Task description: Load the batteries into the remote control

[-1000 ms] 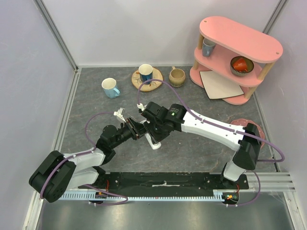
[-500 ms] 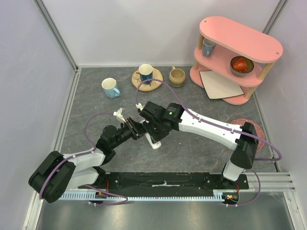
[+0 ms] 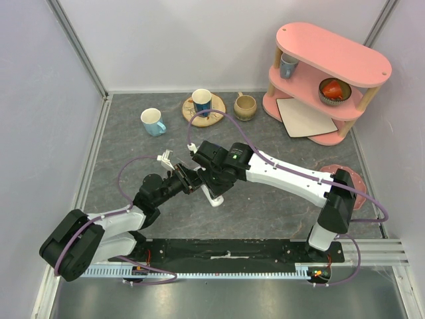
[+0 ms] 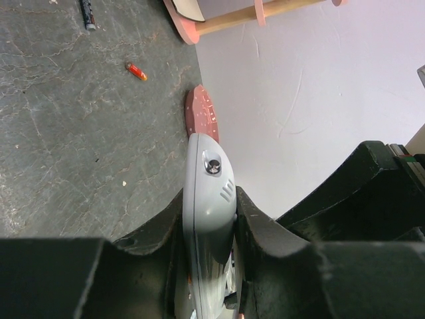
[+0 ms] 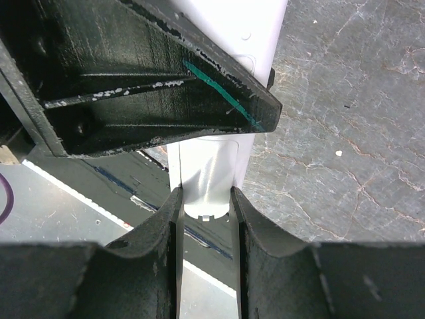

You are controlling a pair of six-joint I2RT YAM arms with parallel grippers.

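Note:
The white remote control point(image 4: 207, 199) is held above the table at its middle, with both grippers on it. My left gripper point(image 4: 209, 196) is shut on it edge-on, its rounded end sticking out past the fingers. My right gripper point(image 5: 206, 193) is shut on a thin white panel at the remote control's point(image 5: 232, 26) other end, just below the left gripper's finger point(image 5: 153, 86). In the top view only a white corner of the remote control point(image 3: 214, 198) shows under the two grippers. A red battery point(image 4: 137, 71) and a dark grey battery point(image 4: 87, 13) lie loose on the table.
A pink three-tier shelf point(image 3: 329, 66) stands at the back right with a bowl and a cup on it. A pink plate point(image 3: 345, 176) lies near the right arm. Behind the grippers are a light blue mug point(image 3: 153, 121), a blue mug on a wooden coaster point(image 3: 202, 102) and a tan mug point(image 3: 244, 106).
The right arm has edged slightly to the left. Both grippers keep the same hold on the remote control.

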